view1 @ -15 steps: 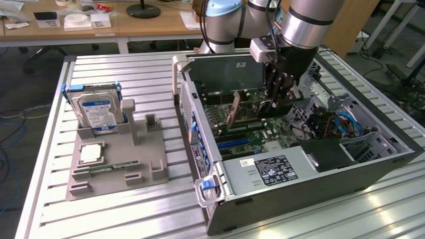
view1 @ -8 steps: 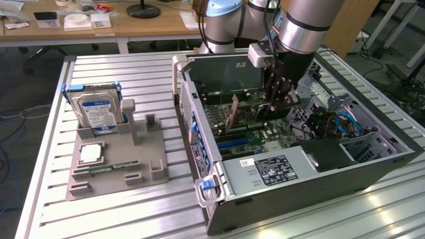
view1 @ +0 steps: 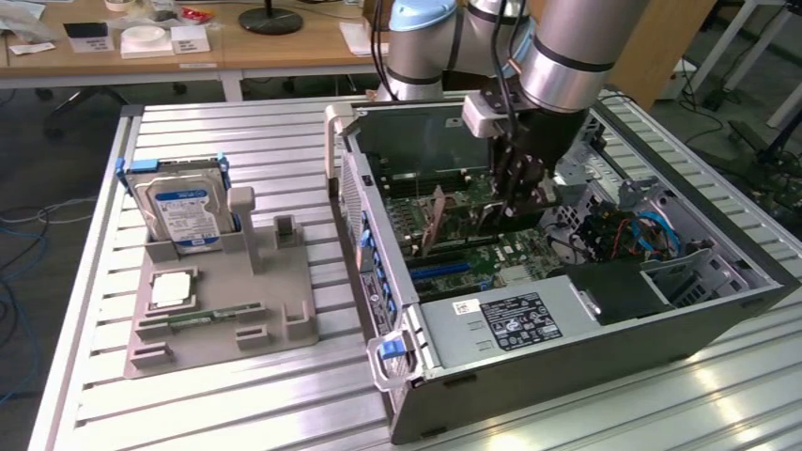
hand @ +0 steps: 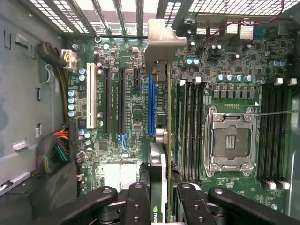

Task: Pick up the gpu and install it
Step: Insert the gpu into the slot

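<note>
Inside the open computer case, lying on its side on the slatted surface, the arm reaches down over the motherboard with the gripper low among the slots. The jaws are clenched on the gpu: one finger sits on each flat face of the card, which stands on edge between them and runs away from the gripper toward the case's rear wall, its pale bracket at the far end by the slotted openings. Pick-up looks done, and the install is the step in hand. The card hangs just beside the long blue slot and parallel to it, between that slot and the memory slots; I cannot tell whether its lower edge is touching the board. To my eye, seating it calls for the card's edge to line up squarely over its slot, the bracket to meet the rear opening, and a straight, even press with no tilt. Well apart, on the exterior view's left, the hard drive stands in its grey holder.
</note>
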Robot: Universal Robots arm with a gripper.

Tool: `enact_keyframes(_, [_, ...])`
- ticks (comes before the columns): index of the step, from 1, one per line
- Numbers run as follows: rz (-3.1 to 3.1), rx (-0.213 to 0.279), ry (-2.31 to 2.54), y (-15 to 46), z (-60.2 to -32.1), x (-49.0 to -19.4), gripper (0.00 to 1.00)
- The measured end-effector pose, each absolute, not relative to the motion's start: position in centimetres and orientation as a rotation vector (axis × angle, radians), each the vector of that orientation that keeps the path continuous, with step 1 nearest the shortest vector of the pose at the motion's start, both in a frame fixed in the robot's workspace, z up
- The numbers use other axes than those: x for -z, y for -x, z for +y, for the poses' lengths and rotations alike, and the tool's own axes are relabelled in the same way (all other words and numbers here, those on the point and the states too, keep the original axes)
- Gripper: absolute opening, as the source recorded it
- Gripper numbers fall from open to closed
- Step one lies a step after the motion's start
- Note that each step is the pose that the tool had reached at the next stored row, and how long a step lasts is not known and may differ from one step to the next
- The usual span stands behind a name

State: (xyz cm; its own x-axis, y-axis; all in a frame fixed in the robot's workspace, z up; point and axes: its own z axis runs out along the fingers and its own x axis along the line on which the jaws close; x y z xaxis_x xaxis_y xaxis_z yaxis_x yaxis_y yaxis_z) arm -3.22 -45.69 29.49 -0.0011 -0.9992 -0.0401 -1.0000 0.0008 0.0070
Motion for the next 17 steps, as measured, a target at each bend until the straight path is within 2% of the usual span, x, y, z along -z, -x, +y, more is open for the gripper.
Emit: enact_keyframes(17, [2.201, -0.053, 2.199, 4.3, -45.7, -28.7, 0.27])
